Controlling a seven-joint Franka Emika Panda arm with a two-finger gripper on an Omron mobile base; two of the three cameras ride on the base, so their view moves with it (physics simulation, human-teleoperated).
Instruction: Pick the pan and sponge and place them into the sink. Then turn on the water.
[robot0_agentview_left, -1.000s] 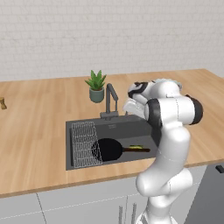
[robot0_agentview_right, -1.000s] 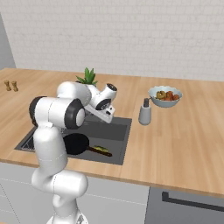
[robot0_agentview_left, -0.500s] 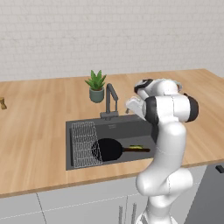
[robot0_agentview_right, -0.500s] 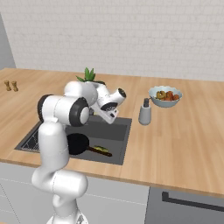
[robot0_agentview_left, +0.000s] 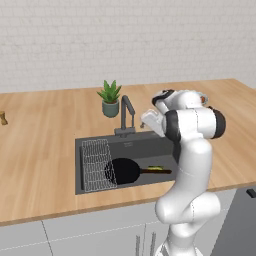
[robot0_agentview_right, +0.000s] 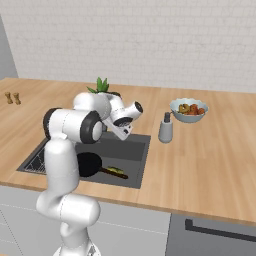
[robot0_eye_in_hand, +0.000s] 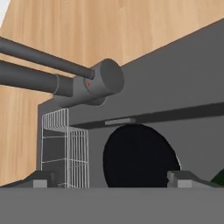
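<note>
The pan (robot0_agentview_left: 124, 170) and the sponge (robot0_agentview_left: 158, 169) are already lying in the sink (robot0_agentview_left: 90, 145), toward its front wall. The pincer (robot0_agentview_left: 146, 119), jaws wide apart and empty, has been swung closer to the tap (robot0_agentview_left: 127, 114) over the last second. No water is seen, so the tap remains to be turned on.

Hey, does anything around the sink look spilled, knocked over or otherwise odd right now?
Nothing stands out. The pan lies flat in the sink beside the wire rack, with the sponge by its handle. The tap stands upright and no water runs. The plant is upright too.
</note>
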